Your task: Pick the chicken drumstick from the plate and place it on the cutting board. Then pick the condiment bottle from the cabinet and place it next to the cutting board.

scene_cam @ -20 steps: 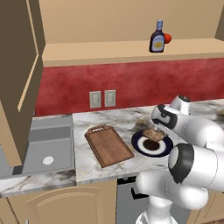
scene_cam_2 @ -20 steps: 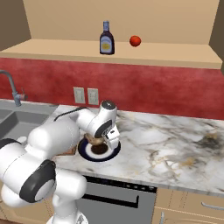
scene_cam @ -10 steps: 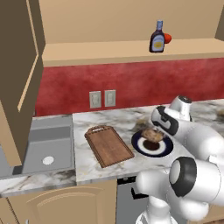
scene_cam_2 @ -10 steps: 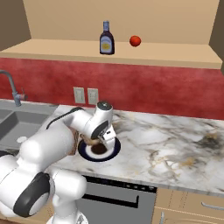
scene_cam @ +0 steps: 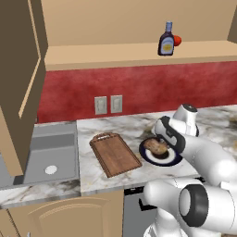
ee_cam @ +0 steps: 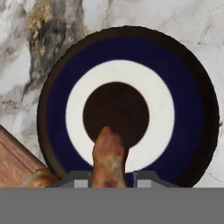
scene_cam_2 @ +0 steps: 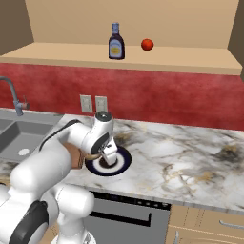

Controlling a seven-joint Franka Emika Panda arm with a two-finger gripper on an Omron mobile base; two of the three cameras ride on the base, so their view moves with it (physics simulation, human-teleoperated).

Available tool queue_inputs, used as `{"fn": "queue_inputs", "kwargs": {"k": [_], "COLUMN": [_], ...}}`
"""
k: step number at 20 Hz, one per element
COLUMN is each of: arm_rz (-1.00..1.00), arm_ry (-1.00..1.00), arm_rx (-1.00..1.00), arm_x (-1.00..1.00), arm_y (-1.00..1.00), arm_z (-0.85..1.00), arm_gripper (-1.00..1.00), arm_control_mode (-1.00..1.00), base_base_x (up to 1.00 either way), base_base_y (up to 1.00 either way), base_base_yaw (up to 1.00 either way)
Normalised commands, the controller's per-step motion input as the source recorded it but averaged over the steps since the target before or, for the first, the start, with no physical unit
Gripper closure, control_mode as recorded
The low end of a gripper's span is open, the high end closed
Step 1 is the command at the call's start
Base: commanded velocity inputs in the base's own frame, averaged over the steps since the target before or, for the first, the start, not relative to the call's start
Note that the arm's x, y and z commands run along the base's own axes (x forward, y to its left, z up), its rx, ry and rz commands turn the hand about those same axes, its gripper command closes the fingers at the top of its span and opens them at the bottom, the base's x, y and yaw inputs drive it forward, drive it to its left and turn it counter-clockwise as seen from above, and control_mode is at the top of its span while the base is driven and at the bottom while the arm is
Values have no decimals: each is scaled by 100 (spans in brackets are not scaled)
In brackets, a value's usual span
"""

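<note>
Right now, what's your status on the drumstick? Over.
Tool shut on the chicken drumstick, above the plate. Cutting board beside the plate, nothing on it. Condiment bottle on the cabinet shelf. Nothing in the way.

The marble counter carries the cutting board and the plate, side by side.

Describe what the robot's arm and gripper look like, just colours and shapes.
The arm is made of glossy white, rounded, tube-like segments with dark grey rings and round caps at the joints. A fat white link with a dark circular disc sits low near the base. The gripper ends in two small dark grey, squared finger tips. No markings are visible.
</note>
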Motion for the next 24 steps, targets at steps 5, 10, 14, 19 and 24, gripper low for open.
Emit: {"fn": "queue_inputs", "kwargs": {"k": [5, 10, 14, 19, 24], "arm_rz": [0, 0, 0, 0, 0], "arm_ry": [0, 0, 0, 0, 0], "arm_rx": [0, 0, 0, 0, 0], "arm_x": [-8, -1, 0, 0, 0], "arm_y": [35, 37, 38, 37, 38], "arm_z": [0, 0, 0, 0, 0], "arm_gripper": [100, 100, 100, 100, 100], "arm_control_mode": [-100, -100, -100, -100, -100], "base_base_x": [0, 0, 0, 0, 0], "base_base_y": [0, 0, 0, 0, 0], "base_base_yaw": [0, 0, 0, 0, 0]}}
